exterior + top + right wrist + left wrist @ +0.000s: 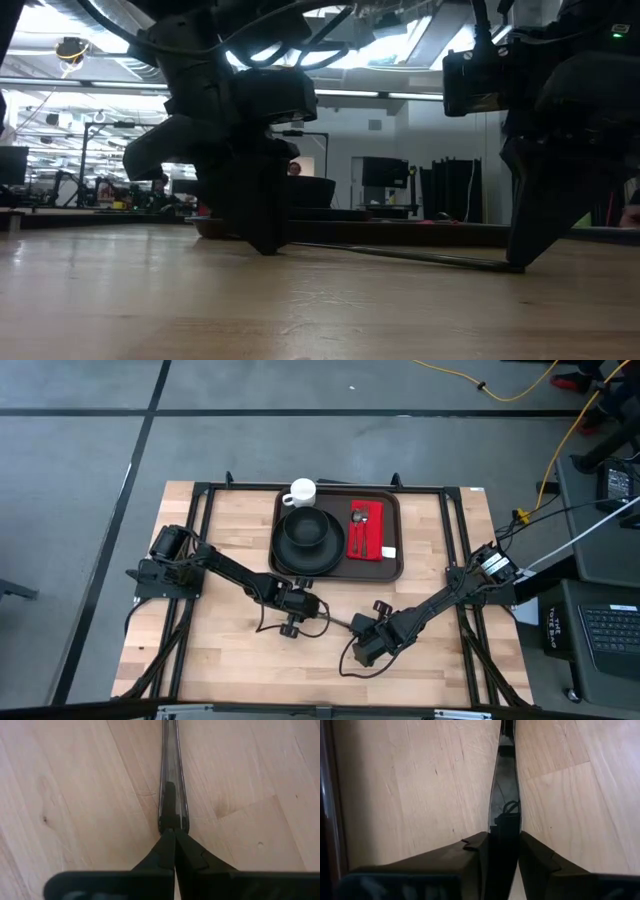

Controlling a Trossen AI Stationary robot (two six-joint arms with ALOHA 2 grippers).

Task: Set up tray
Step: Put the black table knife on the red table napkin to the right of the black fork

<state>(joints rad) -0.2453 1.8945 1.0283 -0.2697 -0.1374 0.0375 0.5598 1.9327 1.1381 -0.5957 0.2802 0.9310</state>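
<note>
A slim shiny metal utensil, probably a knife, spans the gap between my two grippers on the wooden table, near the tray's near edge. My left gripper is shut on one end, my right gripper on the other. The dark brown tray sits toward the table's far edge. It carries a black bowl on a round black plate, a white cup and a red napkin with cutlery on it. In the low view the utensil runs low along the tabletop between both grippers. My left gripper pinches the utensil's broad flat end between its two fingers, coming from above and pointing down, fingers along its length. Whether that end is lifted off the table, I cannot tell. My right gripper has its shut fingertips on the utensil's rounded end, only at their free ends, slanting down from above along its length. That end sits at tabletop level.
Bare wood lies to the left, right and near side of the grippers. The tray's near rim is a short way beyond the left gripper. Black cables loop on the table by the right arm. A black frame rail borders the tabletop.
</note>
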